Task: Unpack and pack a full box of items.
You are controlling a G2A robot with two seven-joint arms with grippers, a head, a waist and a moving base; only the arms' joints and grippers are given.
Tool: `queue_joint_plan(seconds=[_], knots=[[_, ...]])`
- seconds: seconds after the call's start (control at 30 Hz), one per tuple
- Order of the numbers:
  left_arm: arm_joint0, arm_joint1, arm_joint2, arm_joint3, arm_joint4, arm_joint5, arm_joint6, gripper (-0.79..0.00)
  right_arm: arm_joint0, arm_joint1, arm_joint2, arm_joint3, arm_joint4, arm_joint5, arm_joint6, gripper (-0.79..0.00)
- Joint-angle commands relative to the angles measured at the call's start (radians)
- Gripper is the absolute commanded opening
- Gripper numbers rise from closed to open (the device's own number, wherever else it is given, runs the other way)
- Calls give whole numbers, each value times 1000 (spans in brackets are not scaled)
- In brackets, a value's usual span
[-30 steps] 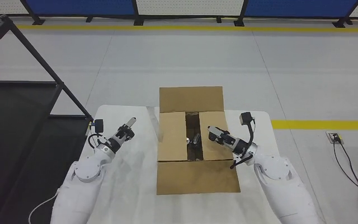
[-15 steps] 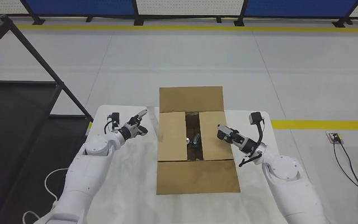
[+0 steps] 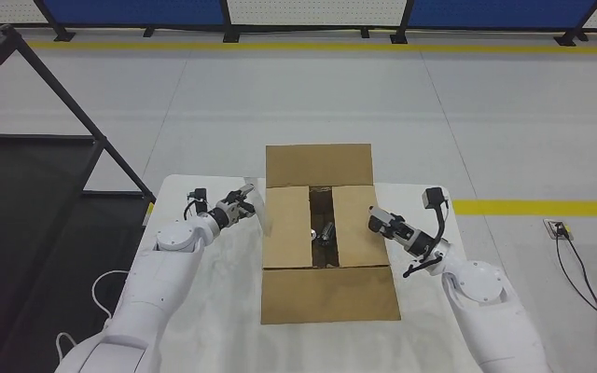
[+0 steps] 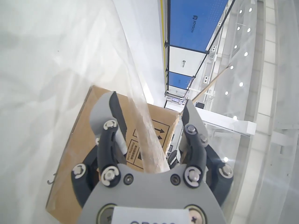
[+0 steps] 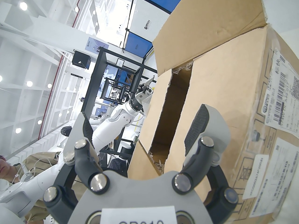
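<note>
The cardboard box [image 3: 322, 294] sits mid-table, its two side flaps nearly shut over the items [image 3: 324, 230]. Both pincers are open. The left gripper [image 3: 244, 203] straddles a clear strip [image 4: 146, 127] at the box's left wall. The right gripper [image 3: 375, 220] hovers just beside the right flap [image 3: 357, 224]. Expect light, stiff cardboard that creases readily, so take each flap by its free edge.
</note>
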Motion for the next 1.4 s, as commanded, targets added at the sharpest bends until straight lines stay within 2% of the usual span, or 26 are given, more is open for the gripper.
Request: queue_joint_plan(seconds=[0.0,0.13,0.3,0.5,0.8,0.97,1.37], knots=[[-3,-4,3,8,2,1,6,-339,-4,1,0,-6,-3,3,-4,0],[-8,-10,1,22,-4,-1,6,-400,-10,4,-2,-17,-6,12,-13,0],[-5,-11,-5,30,-8,-31,18,-597,-19,7,-2,-32,-7,22,-21,0],[5,-8,-9,31,4,-75,52,-727,-23,10,-3,-44,-9,31,-25,0],[35,0,-23,9,13,-171,142,-785,-3,13,-15,-34,-2,35,-10,0],[70,5,-38,-16,2,-233,188,-785,13,14,-27,-25,3,31,5,0],[213,9,-55,-133,14,-325,332,-785,65,17,-55,-14,-5,41,49,0]])
